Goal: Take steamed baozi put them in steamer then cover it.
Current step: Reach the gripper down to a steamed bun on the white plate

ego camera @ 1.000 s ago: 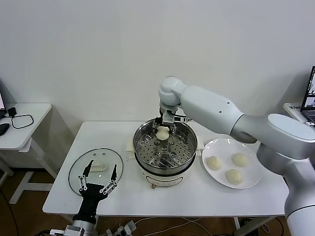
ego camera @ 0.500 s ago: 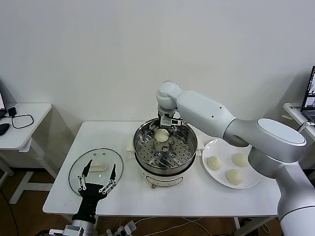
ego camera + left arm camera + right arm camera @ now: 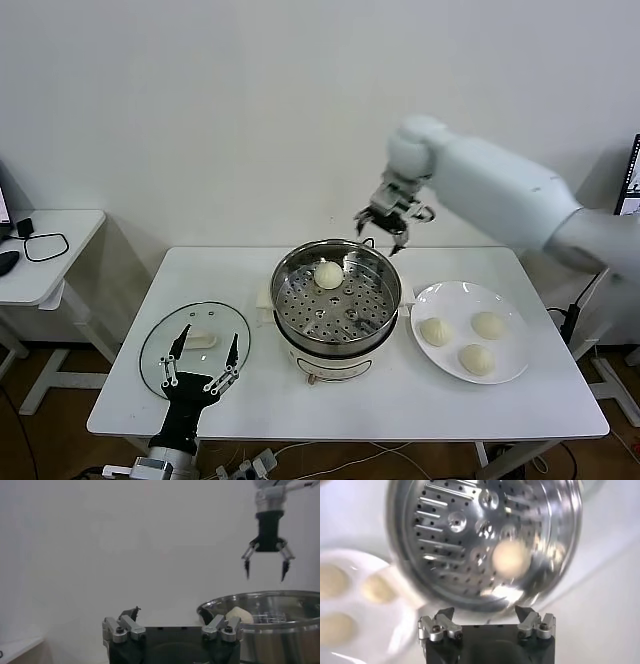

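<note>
One white worktop (image 3: 250,400) fills the lower half of the head view, carrying everything in the scene. At its centre stands the steamer (image 3: 337,305), a shiny steel pot on a white base, its perforated tray visible. Right of it, in the lower right of the frame, lies a flat white plate (image 3: 440,300), and in the lower left lies the cover (image 3: 160,345), a clear glass lid with a white handle, flat on the worktop. High in the upper right of centre hangs the right gripper (image 3: 390,222), above and just behind the steamer's far right rim, its jaws spread and holding nothing. At the bottom left edge sits the left gripper (image 3: 200,365), over the near rim of the cover, jaws likewise released and, as far as the view shows, not gripping the lid. One steamed baozi (image 3: 329,275) rests on the tray near the steamer's far wall; three more baozi (image 3: 475,342) sit apart on the plate
</note>
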`<state>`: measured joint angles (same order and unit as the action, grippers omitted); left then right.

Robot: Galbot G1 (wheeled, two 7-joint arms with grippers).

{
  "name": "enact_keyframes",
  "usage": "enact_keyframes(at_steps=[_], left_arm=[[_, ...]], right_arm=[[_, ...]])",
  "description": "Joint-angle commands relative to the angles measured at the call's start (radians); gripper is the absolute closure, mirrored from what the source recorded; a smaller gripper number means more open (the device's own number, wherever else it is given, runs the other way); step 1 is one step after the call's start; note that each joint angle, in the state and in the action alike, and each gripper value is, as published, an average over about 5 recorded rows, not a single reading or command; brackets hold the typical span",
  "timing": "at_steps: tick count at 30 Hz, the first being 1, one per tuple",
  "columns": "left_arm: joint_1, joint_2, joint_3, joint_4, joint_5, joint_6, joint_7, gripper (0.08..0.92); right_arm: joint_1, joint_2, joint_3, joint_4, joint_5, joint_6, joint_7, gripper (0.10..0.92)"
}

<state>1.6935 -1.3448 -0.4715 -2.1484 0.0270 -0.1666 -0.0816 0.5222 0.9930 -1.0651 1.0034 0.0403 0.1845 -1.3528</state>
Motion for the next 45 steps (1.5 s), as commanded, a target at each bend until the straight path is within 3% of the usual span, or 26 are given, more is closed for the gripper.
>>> enact_keyframes(at_steps=[1, 10, 19, 38, 45], left_arm=[[-0.002, 0.0, 0.007, 0.006, 0.001, -0.002, 0.0, 0.177], [-0.001, -0.002, 0.008, 0.009, 0.001, 0.0, -0.002, 0.177], [0.002, -0.004, 0.001, 0.004, 0.0, -0.002, -0.005, 0.177], [0.009, -0.01, -0.02, 0.009, 0.0, -0.008, -0.007, 0.177], [0.008, -0.013, -0.022, 0.01, 0.0, -0.009, -0.008, 0.177]], right_arm=[[0.014, -0.232, -0.192, -0.003, 0.283, -0.23, -0.003, 0.203], [-0.146, -0.278, -0.243, 0.084, 0.312, -0.278, 0.149, 0.203], [-0.264, -0.202, -0.149, 0.008, 0.242, -0.278, 0.263, 0.203], [-0.382, -0.089, -0.045, -0.153, 0.169, -0.255, 0.293, 0.206], [-0.387, -0.088, -0.036, -0.153, 0.16, -0.254, 0.293, 0.296]])
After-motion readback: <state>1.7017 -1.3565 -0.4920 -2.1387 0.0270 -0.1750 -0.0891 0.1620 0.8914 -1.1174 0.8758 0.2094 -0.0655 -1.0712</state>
